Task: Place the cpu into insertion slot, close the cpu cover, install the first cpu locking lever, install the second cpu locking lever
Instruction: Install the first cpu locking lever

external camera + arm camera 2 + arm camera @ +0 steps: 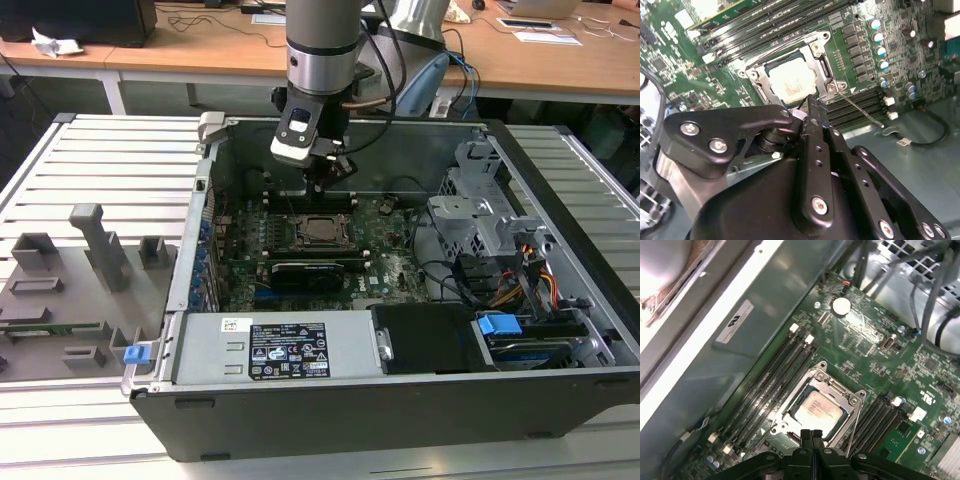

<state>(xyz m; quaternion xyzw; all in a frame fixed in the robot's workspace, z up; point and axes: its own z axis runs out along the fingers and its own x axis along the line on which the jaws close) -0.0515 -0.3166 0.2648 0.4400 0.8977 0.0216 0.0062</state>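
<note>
The cpu [322,229] [792,82] [818,408] lies flat in the insertion slot [752,75] on the green board, silver top up. The cpu cover [823,59] [838,388] lies down around it as a metal frame. From one socket corner a thin locking lever [860,110] sticks out over the memory slots. My gripper [321,186] [812,106] [812,436] hangs just above the socket's edge on the case's far-wall side, fingers shut together with nothing visible between them.
Inside the open computer case, a black expansion card [315,272] sits just in front of the socket, with the power supply [280,350] nearer still. A drive cage [480,215] and cables [520,280] fill the exterior view's right. Memory slots [765,385] flank the socket.
</note>
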